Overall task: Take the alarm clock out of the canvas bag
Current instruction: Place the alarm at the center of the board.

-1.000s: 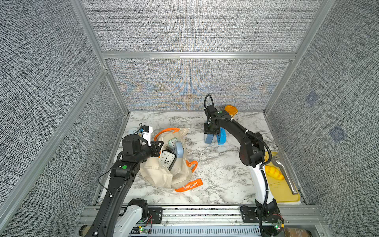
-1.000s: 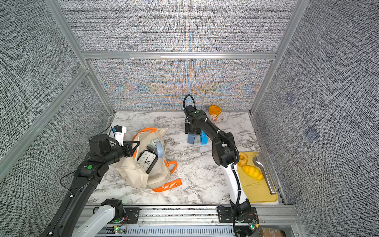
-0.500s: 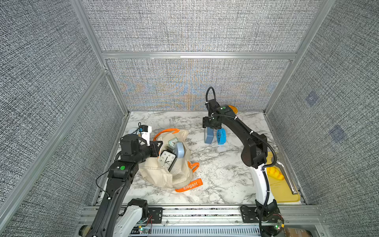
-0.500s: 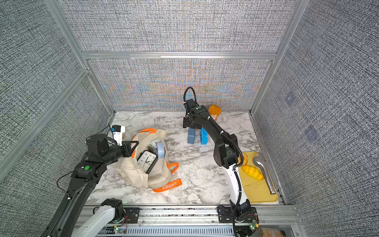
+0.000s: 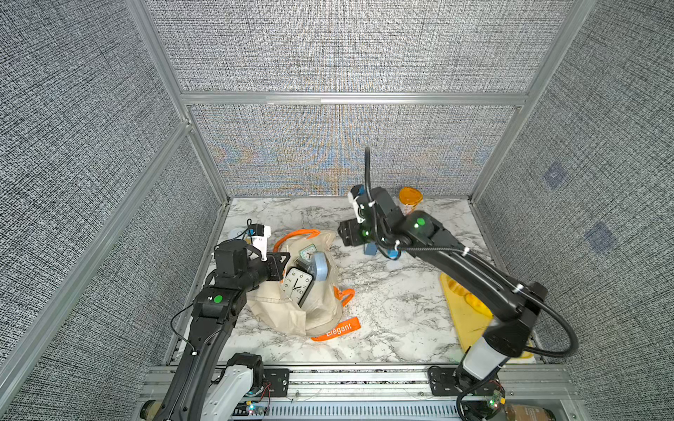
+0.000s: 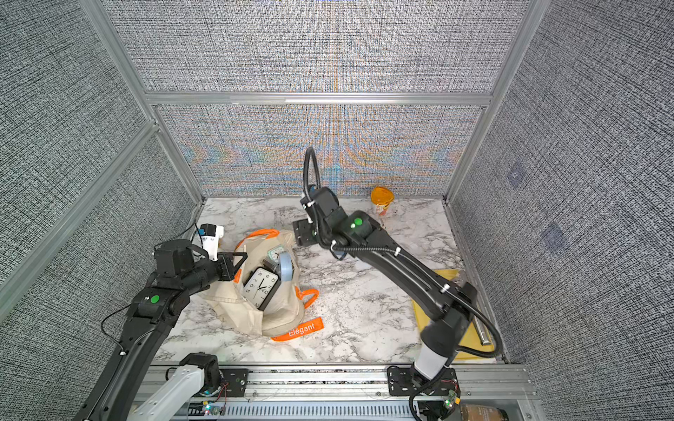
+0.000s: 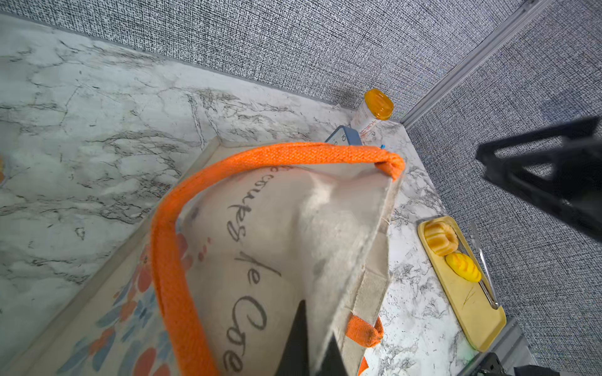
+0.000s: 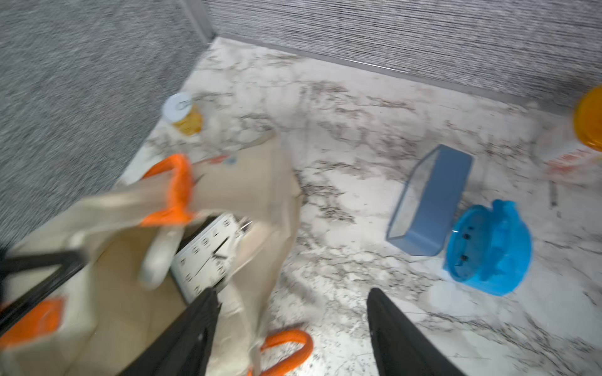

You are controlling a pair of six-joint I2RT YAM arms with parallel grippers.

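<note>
Right wrist: right jaws empty, apart (blue clock [image 8: 488, 247] near); left jaws pinch bag [image 8: 250, 179].

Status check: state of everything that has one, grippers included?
left gripper, shut on canvas bag rim
right gripper, open, empty
canvas bag, mouth open
black-framed clock, in bag, tilted
pale blue clock, in bag
blue rectangular clock, out, on table
round blue clock, out, on table
orange-lidded jar, upright, closed
</note>
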